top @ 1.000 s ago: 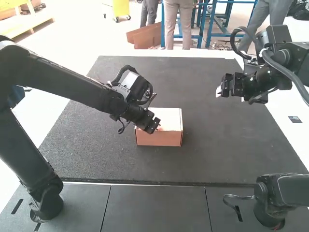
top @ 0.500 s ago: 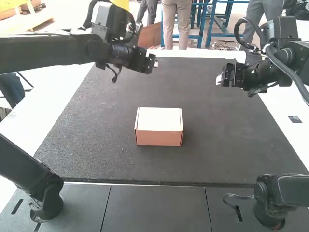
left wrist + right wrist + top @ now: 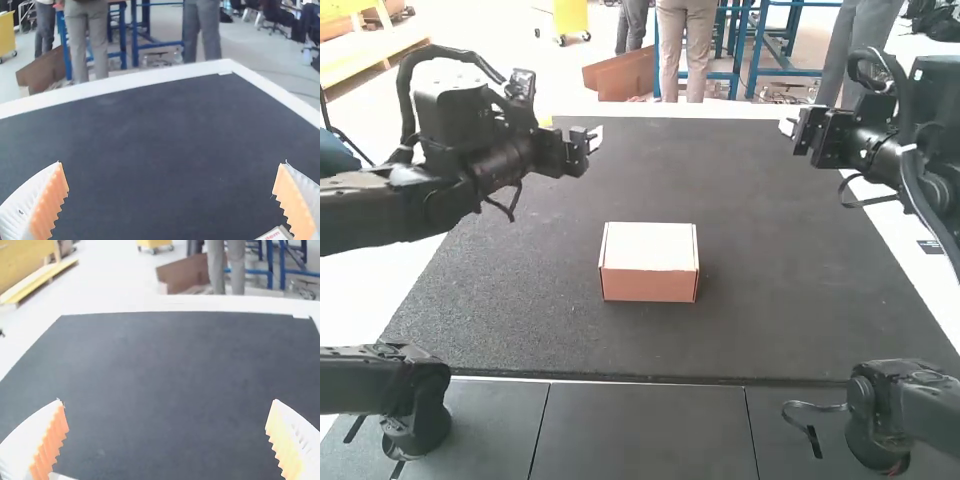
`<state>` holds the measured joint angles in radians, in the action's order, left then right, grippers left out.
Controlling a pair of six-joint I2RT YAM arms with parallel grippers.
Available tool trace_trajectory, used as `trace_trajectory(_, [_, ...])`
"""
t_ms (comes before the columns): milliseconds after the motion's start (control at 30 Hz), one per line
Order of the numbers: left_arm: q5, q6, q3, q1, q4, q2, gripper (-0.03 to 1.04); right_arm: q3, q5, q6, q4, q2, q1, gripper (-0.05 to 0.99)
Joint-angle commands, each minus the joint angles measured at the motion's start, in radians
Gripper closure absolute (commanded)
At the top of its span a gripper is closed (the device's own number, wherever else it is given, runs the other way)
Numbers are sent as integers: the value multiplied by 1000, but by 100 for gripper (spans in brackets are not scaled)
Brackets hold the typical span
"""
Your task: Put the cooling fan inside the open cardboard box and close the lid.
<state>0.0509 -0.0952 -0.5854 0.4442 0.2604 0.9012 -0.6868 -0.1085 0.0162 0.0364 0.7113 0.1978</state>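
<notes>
**Box.** The cardboard box [image 3: 650, 262] stands in the middle of the black mat [image 3: 800, 300]. Its lid lies flat and flush on top, with the edges square. I judge the cooling fan to be enclosed within it.

**Left arm.** The left gripper [image 3: 582, 145] hangs raised over the far left part of the mat, well apart from the box. Its fingers are spread wide, with nothing between the orange pads [image 3: 50, 200].

**Right arm.** The right gripper [image 3: 802, 130] hangs raised near the mat's far right edge, also well apart from the box. It too is spread wide and carries nothing.

**Step in hand.** Placing and closing both appear complete — the task stands at or very near its end.

**Next move.** Little is called for beyond confirming that the lid is seated. Should an edge sit proud, a light press from above on that edge would settle it — otherwise both arms need only park clear of the box.
</notes>
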Motion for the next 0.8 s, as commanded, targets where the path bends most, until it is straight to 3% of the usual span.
trace_trajectory(0, [-3,-11,56,-25,17,-64,4,49,21,-16,-50,-61,-15,3])
trace_trajectory(100, [12,-17,108,-64,26,-107,4,121,36,-18,-110,-116,-24,3])
trace_trajectory(233, [20,-17,187,-134,106,-156,4,227,38,-21,-181,-205,-46,2])
trace_trajectory(433, [14,-12,279,-223,178,-214,4,360,63,-96,-294,-279,-72,2])
trace_trajectory(633, [14,-11,381,-248,273,-258,4,466,55,-98,-308,-358,-83,2])
trace_trajectory(767, [14,-12,440,-248,292,-291,4,535,50,-110,-291,-429,-97,2])
